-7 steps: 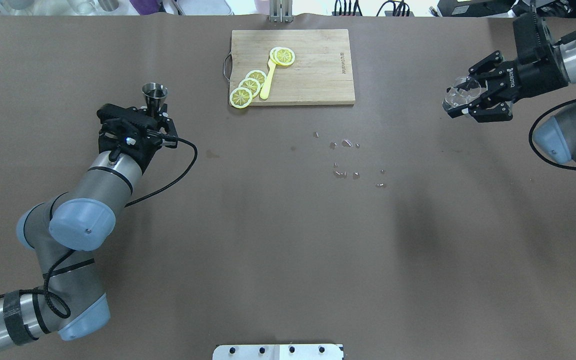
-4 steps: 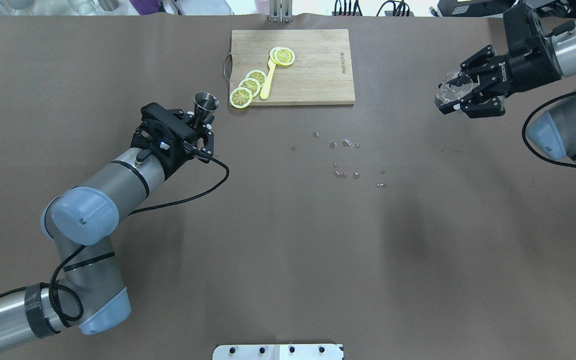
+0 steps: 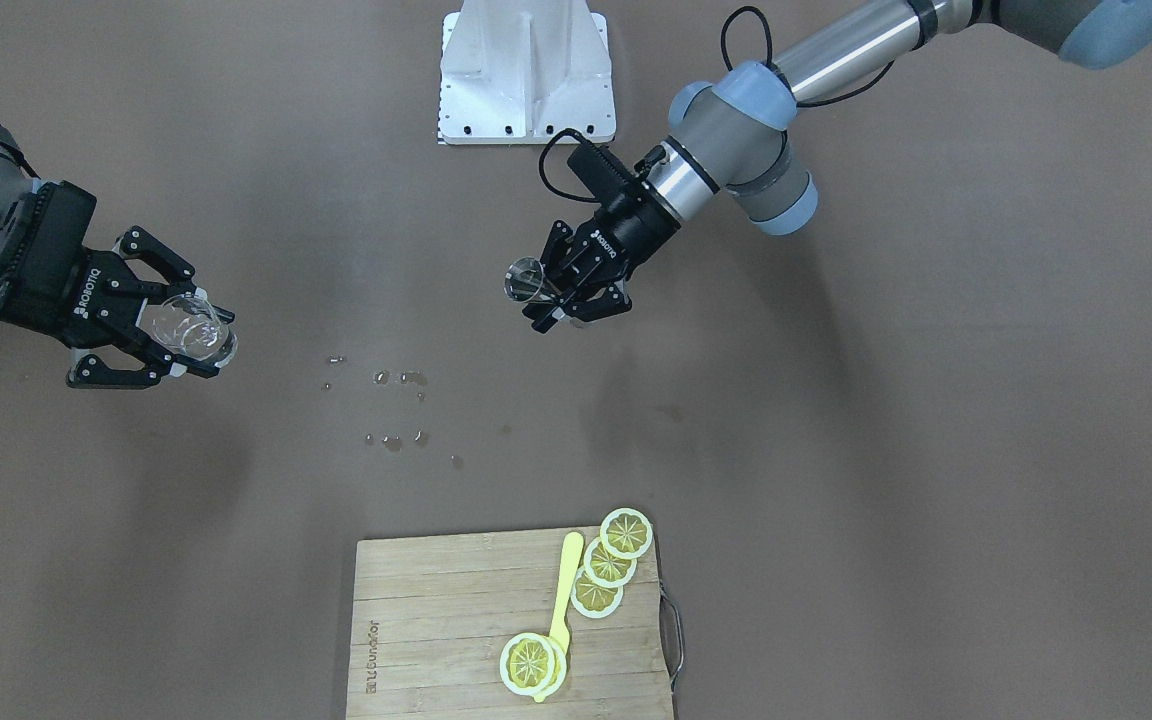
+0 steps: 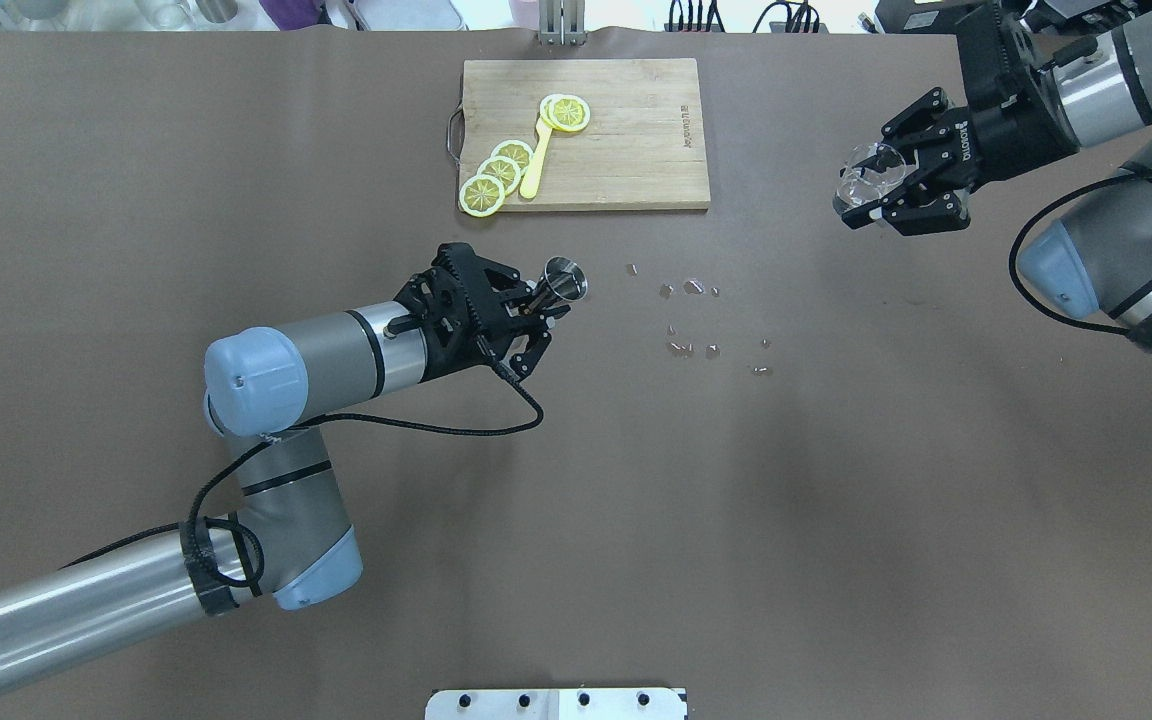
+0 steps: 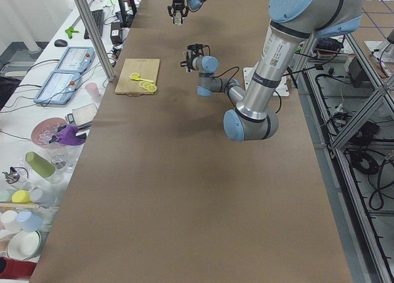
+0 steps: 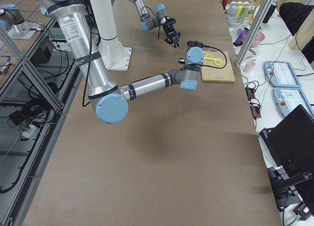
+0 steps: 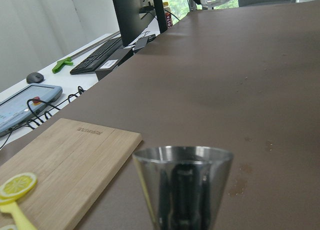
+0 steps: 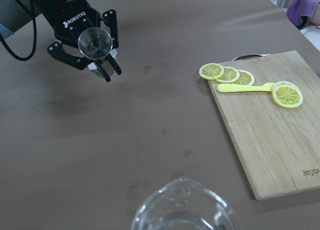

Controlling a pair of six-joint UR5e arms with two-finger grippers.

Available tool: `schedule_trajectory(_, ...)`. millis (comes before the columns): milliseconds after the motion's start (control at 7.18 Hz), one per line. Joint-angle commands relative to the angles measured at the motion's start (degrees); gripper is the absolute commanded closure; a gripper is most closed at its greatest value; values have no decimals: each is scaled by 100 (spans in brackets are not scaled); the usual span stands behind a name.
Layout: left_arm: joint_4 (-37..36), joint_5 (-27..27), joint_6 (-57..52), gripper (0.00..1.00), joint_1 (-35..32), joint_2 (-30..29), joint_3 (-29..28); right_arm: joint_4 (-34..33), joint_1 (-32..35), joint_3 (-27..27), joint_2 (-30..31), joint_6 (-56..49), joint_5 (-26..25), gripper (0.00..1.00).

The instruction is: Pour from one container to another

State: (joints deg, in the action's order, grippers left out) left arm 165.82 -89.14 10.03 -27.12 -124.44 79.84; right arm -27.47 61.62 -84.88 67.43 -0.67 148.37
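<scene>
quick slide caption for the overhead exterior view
Left gripper holds a steel jigger mid-table; right gripper holds a clear glass cup, pour not yet begun.

White capitals spelling ROBOTIQ are showing on the black body of the left claw (image 8: pixel 99 65), clearest from the right wrist camera. The same word is showing on the right claw (image 3: pixel 204 342). A burnt-in brand is running along one short end of the wooden cutting board (image 8: pixel 270 140) at the far side of the surface. It appears to be reading "Joyoung", and the marks after it are too small to make out.
</scene>
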Motion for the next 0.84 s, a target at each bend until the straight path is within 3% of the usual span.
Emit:
schedule_trajectory(0,556,-523,-89,100,-30,-299,-469,-21,-54,-2,-19,-4,-45,100)
schedule_trajectory(418,566,-1235,-660,100,-362,-1053,-1258,-460,-97,-309,-37,-4,-202,100)
schedule_trajectory(697,548,-1439,-757,100,-451,-1344,-1524,-574,-194,-353,-133,-4,-273,100)
